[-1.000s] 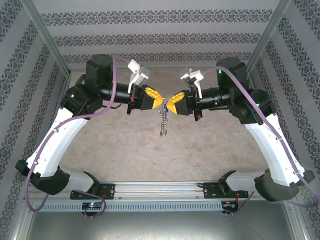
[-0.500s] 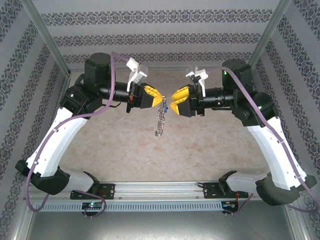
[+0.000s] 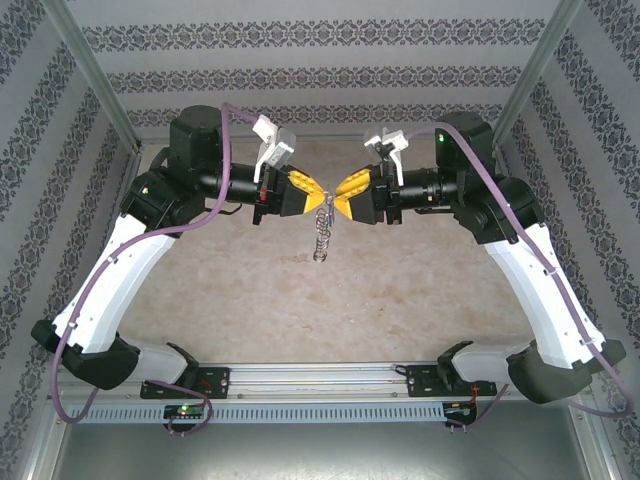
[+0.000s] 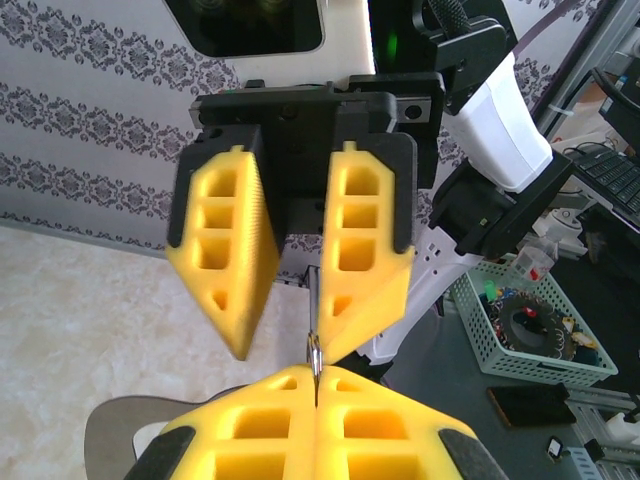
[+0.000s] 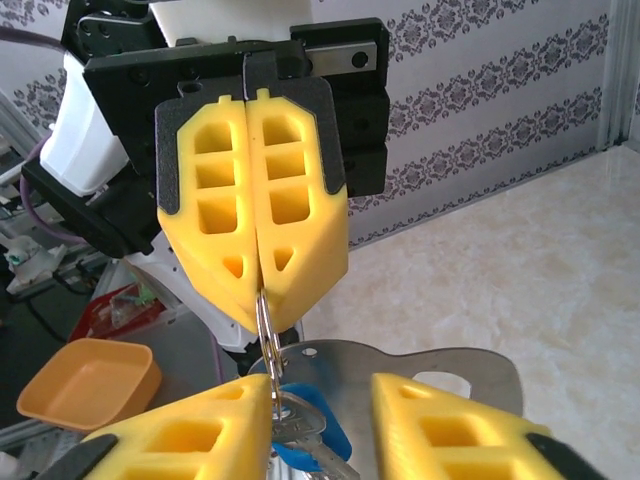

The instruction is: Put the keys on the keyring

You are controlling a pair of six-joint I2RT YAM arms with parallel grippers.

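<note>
As the left gripper [image 5: 264, 318] pinches the keyring [image 5: 265, 332] over the table [image 3: 230, 300], metal pieces [image 3: 319, 245] dangling below, the right gripper [image 4: 288, 342] faces it with jaws spread around the blue key [image 5: 300, 442], apparently hanging on the ring.

Both arms are the same build. Left arm [image 3: 110, 290] and right arm [image 3: 545, 290]: white shell on the long link, black joint housings, rounded black cap at the low end. A purple cable [image 3: 175, 232] is routed along each arm. Black base brackets [image 3: 190, 382] are bolted to a slotted aluminium rail [image 3: 320, 412]. Each wrist has a white camera mount [image 3: 272, 145]. Green LED [image 3: 440, 140] lit on the right arm's upper joint. Left pincer [image 3: 322, 205] and right pincer [image 3: 341, 197]: yellow wedge fingers [image 4: 365, 240] with square cut-outs, black backing plates, ridged inner faces.
</note>
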